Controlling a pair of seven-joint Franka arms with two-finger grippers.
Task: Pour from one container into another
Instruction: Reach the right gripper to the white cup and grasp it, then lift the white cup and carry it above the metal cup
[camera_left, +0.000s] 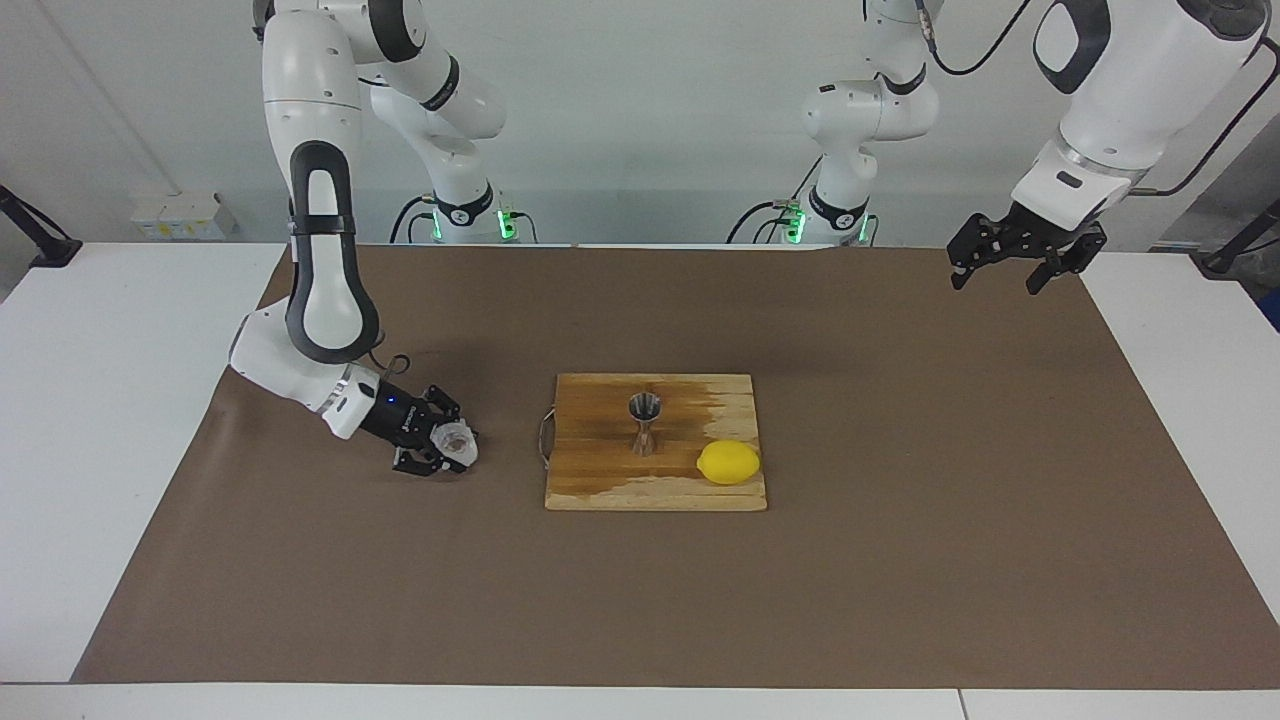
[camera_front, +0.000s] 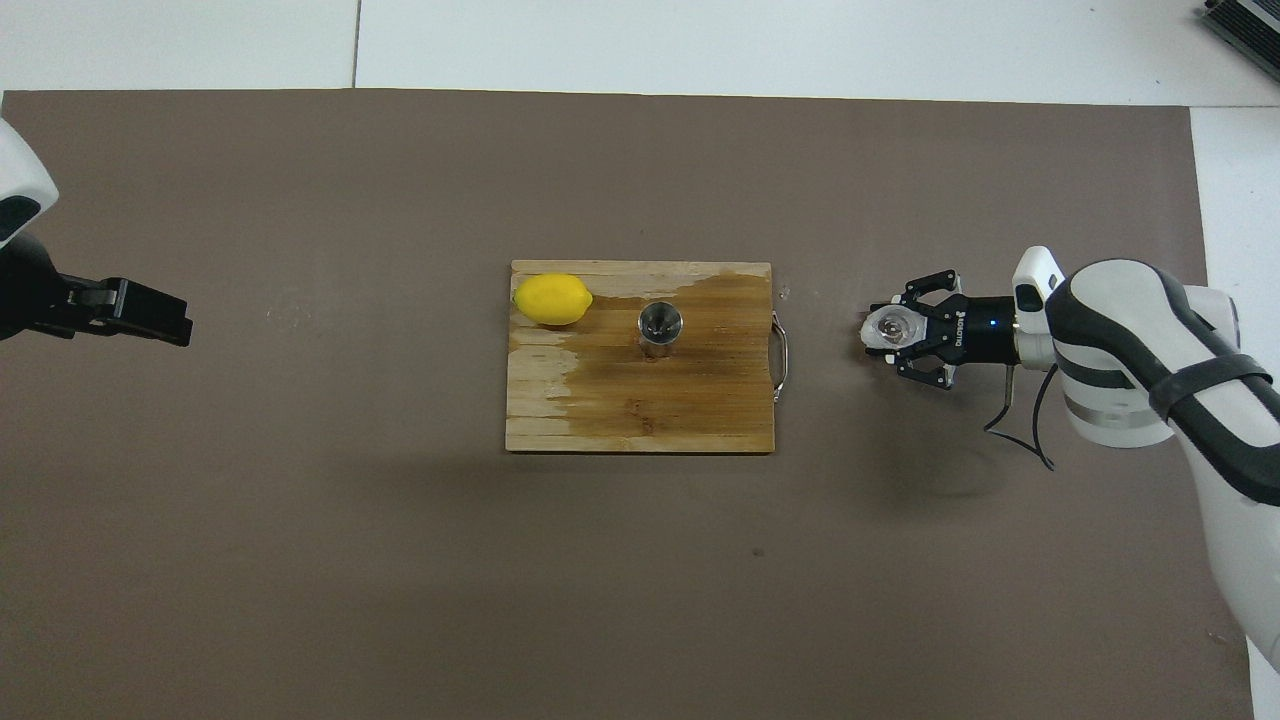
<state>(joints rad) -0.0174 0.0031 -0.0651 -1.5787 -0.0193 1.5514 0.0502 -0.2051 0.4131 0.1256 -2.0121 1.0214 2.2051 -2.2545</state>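
Brown paper (camera_left: 900, 560) covers my table. My right gripper (camera_left: 447, 446) is clamped on the whitish cup (camera_left: 457, 441), on the paper toward the right arm's end. The jigger (camera_left: 644, 423) stands mid-board (camera_left: 600, 490), lemon (camera_left: 728, 462) by a board corner. My left gripper (camera_left: 1010, 262) waits spread apart over the paper's edge.

Jigger (camera_left: 644, 424), lemon (camera_left: 729, 462) on board (camera_left: 600, 480)

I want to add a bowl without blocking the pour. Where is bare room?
Bare mat stretches between the cutting board and the left arm's end. It is crowded between the board's handle and the cup, where the right gripper works.
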